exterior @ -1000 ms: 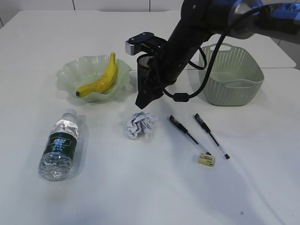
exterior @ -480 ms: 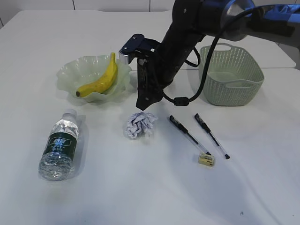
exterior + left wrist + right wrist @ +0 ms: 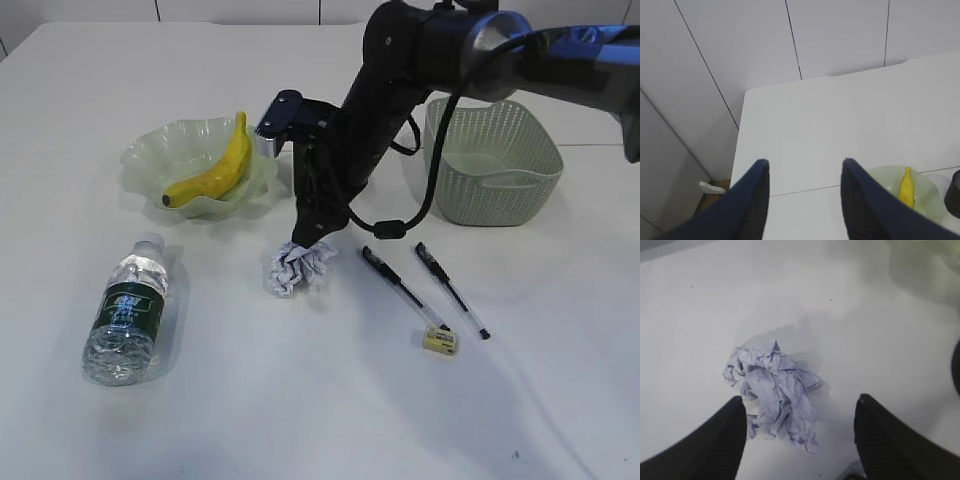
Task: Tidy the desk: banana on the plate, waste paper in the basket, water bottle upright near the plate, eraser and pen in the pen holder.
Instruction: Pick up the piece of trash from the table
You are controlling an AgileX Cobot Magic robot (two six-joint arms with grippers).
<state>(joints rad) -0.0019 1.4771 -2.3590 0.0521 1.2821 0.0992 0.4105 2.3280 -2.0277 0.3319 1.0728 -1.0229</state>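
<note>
We are on the waste-paper step: our right tool [image 3: 800,430] hangs with its jaws spread wide and nothing between them, one finger [image 3: 715,440] just left of the crumpled paper [image 3: 772,395] and the other well clear to the right, so the ball sits off-centre, nearer the left finger. In the exterior view the same tool [image 3: 303,243] is at the top of the paper [image 3: 298,267], touching it or just above; we cannot tell which. We judge the next move calls for a small shift to centre the ball, a last lowering to the worktop [image 3: 330,400], then a close on the wad and a carry to the basket [image 3: 490,160], which lies beyond and to the right of the tool. The paper is an irregular lump; in the wrist view its longer side runs from near the tool away and to the left, with no real pointing end. Right of the tool lie two pens [image 3: 405,290] and the eraser [image 3: 440,340]; left and nearer the camera the water bottle [image 3: 128,308] lies on its side, cap pointing away. Farther back the banana [image 3: 215,172] already rests in the plate [image 3: 150,160]. Our left tool [image 3: 805,172] is held high, half open and empty.
</note>
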